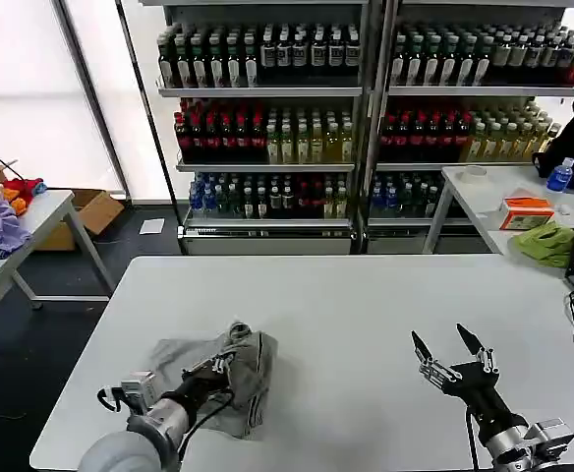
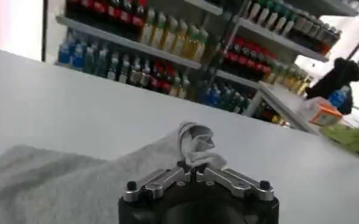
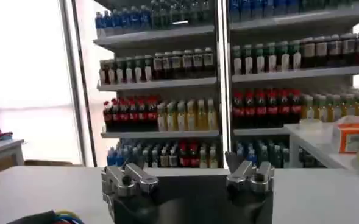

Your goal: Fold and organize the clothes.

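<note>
One light grey shirt [image 1: 230, 379], crumpled, lies on the near left part of the white table [image 1: 366, 315]; one bunched fold of it stands up at its far edge.

Two grippers. The left gripper [image 1: 218, 366] reaches forward low over the near left table edge, its arm nearly level with the tabletop; its fingers are clenched on that raised fold, seen pinched between the tips in the left wrist view [image 2: 194, 159].

The right gripper [image 1: 450, 350] hovers over bare table on the near right, well apart from the shirt, pointing forward, nearly level; its fingers [image 1: 421, 346] are spread wide, holding nothing.
</note>
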